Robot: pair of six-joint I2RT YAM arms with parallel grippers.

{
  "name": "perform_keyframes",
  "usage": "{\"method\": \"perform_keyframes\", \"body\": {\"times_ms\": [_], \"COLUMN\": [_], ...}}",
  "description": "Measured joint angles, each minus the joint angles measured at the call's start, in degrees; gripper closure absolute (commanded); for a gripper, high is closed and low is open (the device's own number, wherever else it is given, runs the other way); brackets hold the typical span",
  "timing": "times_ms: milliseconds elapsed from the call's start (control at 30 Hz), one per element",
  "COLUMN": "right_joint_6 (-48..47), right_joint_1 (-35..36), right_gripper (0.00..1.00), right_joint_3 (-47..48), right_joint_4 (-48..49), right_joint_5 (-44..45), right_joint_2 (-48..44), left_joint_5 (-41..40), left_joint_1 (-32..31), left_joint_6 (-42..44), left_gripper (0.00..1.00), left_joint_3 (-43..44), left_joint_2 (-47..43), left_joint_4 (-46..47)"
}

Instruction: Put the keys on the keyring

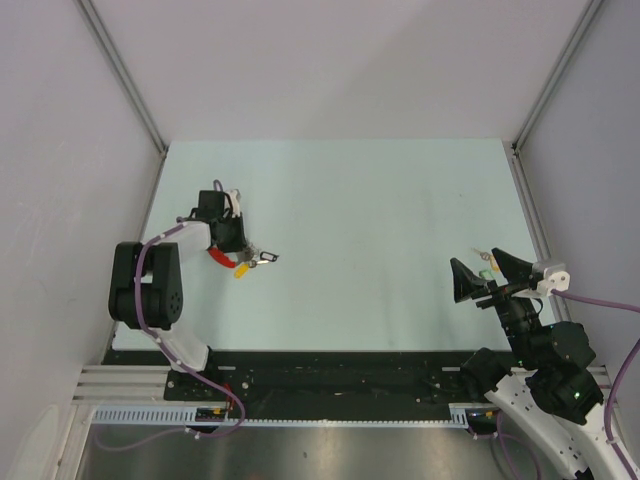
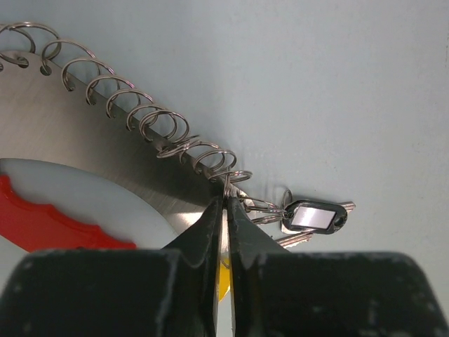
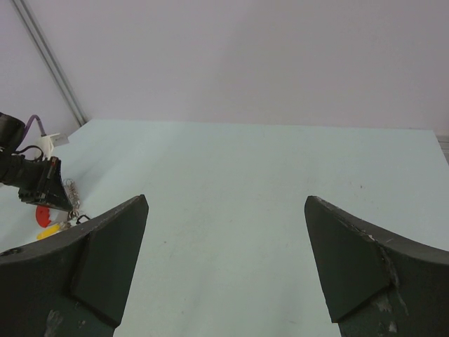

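- The keyring (image 2: 228, 175), thin silver wire ending a row of loops on a grey metal plate with a red handle (image 2: 49, 221), lay at the left of the table (image 1: 380, 200).
- Your left gripper (image 2: 226, 200) was clamped on that wire.
- One key (image 2: 313, 216), with a dark-framed tag, lay just beside it.
- For this step you needed a firm, level pinch; such smooth wire could slip.
- Your right gripper (image 3: 226, 203) stood wide apart, empty, far off.

Overhead spans table (image 1: 380, 200); both wrist views seemingly share the keyring (image 2: 184, 144).
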Motion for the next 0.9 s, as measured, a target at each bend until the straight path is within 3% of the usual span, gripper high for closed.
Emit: {"method": "perform_keyframes", "body": {"times_ms": [100, 467, 667, 900], "right_joint_6": [-0.02, -0.02, -0.07, 0.04], "right_joint_1": [0.00, -0.26, -0.57, -0.66], "right_gripper": [0.00, 0.00, 0.00, 0.00], "right_joint_3": [0.00, 0.00, 0.00, 0.00], "right_joint_4": [0.00, 0.00, 0.07, 1.07], "right_joint_5": [0.00, -1.46, -5.25, -11.04], "right_joint_2": [0.00, 0.00, 0.00, 0.94], "left_joint_5": [0.09, -1.16, -7.19, -11.89], "left_joint_1": [0.00, -2.60, -11.04, -27.12], "left_joint_6": [0.09, 2.93, 6.47, 10.10], "left_gripper": [1.00, 1.00, 1.00, 1.00], "left_joint_3": [0.00, 0.83, 8.94, 19.30], "left_joint_2": [0.00, -3.82, -5.84, -5.49], "left_joint_4": [-0.02, -3.87, -11.89, -20.94]}}
